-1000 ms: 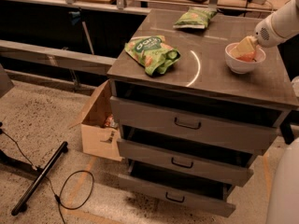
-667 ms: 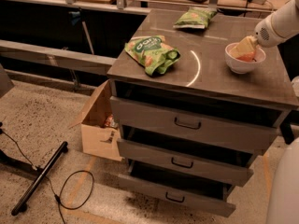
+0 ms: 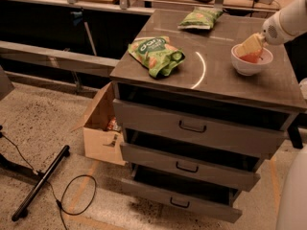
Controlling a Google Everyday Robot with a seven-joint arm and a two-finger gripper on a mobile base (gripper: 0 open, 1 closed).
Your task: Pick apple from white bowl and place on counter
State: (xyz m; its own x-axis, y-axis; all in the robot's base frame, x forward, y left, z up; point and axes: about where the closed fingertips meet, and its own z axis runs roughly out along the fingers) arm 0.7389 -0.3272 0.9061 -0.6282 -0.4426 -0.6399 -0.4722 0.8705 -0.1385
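Note:
The white bowl (image 3: 250,65) stands near the right edge of the dark counter (image 3: 211,75). The reddish apple (image 3: 250,57) lies inside the bowl, partly hidden. My gripper (image 3: 250,47) comes in from the upper right on a white arm and reaches down into the bowl, its pale fingers (image 3: 248,45) right over the apple and touching or nearly touching it.
A green snack bag (image 3: 154,54) lies on the counter's left half and another (image 3: 200,18) at its back. Three handled drawers sit below, the lower ones pulled out. A cardboard box (image 3: 103,126) stands on the floor at the left, with a cable and a stand leg nearby.

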